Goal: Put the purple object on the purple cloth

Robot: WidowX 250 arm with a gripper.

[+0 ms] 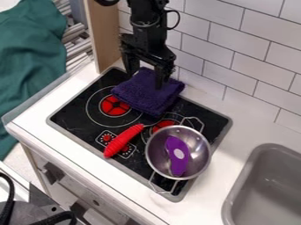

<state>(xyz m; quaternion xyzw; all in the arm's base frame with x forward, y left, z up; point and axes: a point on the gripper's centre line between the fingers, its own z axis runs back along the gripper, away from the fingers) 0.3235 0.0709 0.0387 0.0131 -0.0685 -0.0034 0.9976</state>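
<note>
My gripper (145, 80) hangs over the back part of the stove, just above the purple cloth, its two fingers spread apart with nothing held between them. The folded purple cloth (147, 93) lies on the back of the black stovetop. Nearer the front right, a purple object (177, 154) with a pale oval spot rests inside a metal pot (154, 159), apart from the cloth and the gripper.
A red object (122, 140) lies on the stovetop (80, 121) left of the pot. The pot's wire handles stick out at its back and front. A grey sink (267, 184) is at the right, a tiled wall (235, 48) behind, and a wooden panel (104, 35) at the back left.
</note>
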